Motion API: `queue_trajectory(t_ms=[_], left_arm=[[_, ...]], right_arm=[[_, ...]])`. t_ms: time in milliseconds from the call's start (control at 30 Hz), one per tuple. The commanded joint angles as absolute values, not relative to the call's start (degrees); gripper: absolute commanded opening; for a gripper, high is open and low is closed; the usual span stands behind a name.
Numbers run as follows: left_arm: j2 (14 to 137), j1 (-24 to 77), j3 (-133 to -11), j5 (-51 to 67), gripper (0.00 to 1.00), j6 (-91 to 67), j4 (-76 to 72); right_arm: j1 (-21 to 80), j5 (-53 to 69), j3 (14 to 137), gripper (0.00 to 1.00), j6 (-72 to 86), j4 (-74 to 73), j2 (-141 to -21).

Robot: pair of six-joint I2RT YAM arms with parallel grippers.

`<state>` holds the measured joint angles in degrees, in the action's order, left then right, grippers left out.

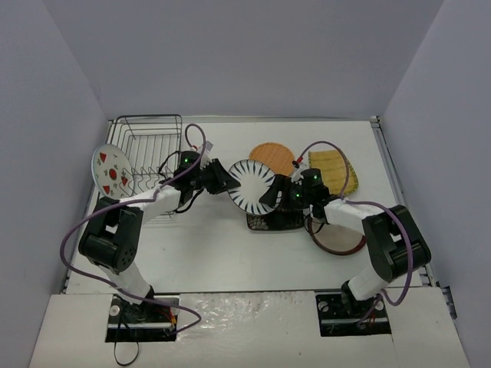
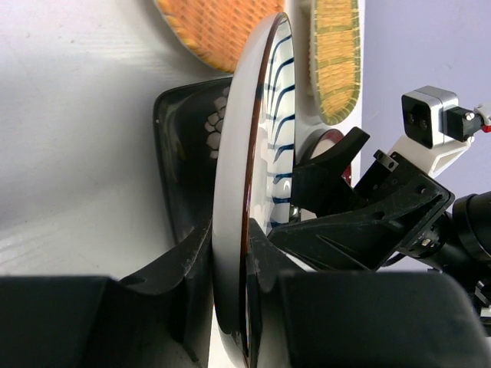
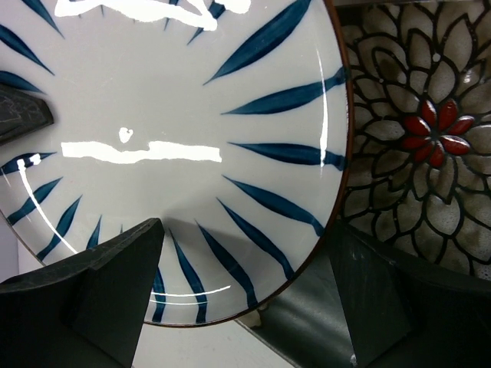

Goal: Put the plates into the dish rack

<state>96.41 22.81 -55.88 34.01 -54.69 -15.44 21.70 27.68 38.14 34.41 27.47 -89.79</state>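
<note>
The white plate with dark radial stripes (image 1: 251,186) is held tilted, face up, above the table's middle. My left gripper (image 1: 230,184) is shut on its rim, one finger on each face (image 2: 230,234). The striped plate (image 2: 245,176) fills the right wrist view (image 3: 192,138). My right gripper (image 1: 270,195) is open on the plate's right side, its fingers spread wide before the striped face (image 3: 245,245). The black wire dish rack (image 1: 149,146) stands at the back left, with the watermelon plate (image 1: 113,172) upright at its left side.
The dark patterned square plate (image 1: 272,220) (image 3: 430,138) lies under the held plate. The orange round plate (image 1: 272,159) and the yellow-green oblong plate (image 1: 334,170) lie behind. The dark-red-rimmed plate (image 1: 337,236) lies at the right under my right arm.
</note>
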Motion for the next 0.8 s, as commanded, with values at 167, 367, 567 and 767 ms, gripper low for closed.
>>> queue_trajectory(t_ms=[167,367,567,767], left_arm=[[87.04,22.68,-62.33,37.59,0.00,-55.20,-19.63],[82.73,22.47,-70.36,33.85,0.00,-44.83,-5.07],[78.38,21.43,-81.42,25.43,0.00,-32.63,12.99],[75.29,17.45,-89.38,13.85,0.00,-19.75,27.56]], right_arm=[[20.36,31.32,39.09,0.85,32.48,26.46,-81.30],[18.17,29.88,45.01,0.91,28.30,14.87,-71.15],[16.08,27.76,53.10,1.00,23.01,4.52,-63.70],[15.14,26.96,55.20,1.00,20.63,0.55,-61.54]])
